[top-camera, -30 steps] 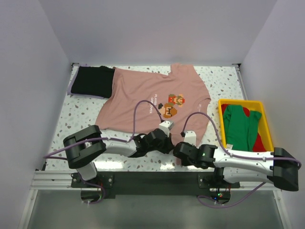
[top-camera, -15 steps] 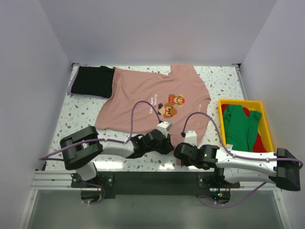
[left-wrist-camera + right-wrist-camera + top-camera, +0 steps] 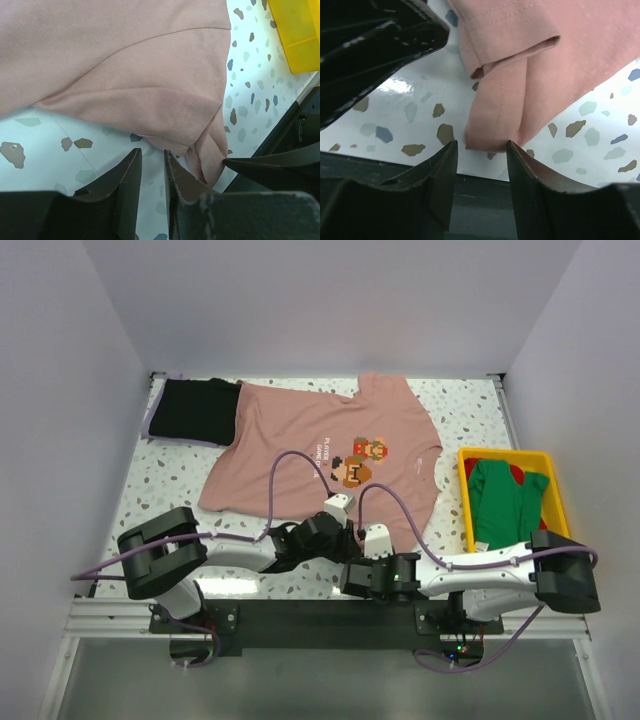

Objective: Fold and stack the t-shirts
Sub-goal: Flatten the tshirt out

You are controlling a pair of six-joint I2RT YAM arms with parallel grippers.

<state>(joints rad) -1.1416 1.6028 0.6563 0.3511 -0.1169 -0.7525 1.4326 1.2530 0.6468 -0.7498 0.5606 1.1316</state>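
Since a second ago the right arm (image 3: 480,575) has swung toward the lower centre, close beside the left arm (image 3: 240,550).

Top view: the dusty-pink t-shirt (image 3: 300,440) lies spread mid-bench (image 3: 170,490), with pixel figures and white text on its chest. A black t-shirt (image 3: 195,410) lies at upper left. A green t-shirt (image 3: 505,505) and a red t-shirt (image 3: 545,540) sit in the yellow bin (image 3: 505,454) at right.

Left wrist: the left end effector (image 3: 150,156) stands slightly parted and empty, with the bunched pink hem (image 3: 185,115) just beyond.

Right wrist: the right end effector (image 3: 481,147) gapes wider, the folded hem end at its mouth, unclamped.
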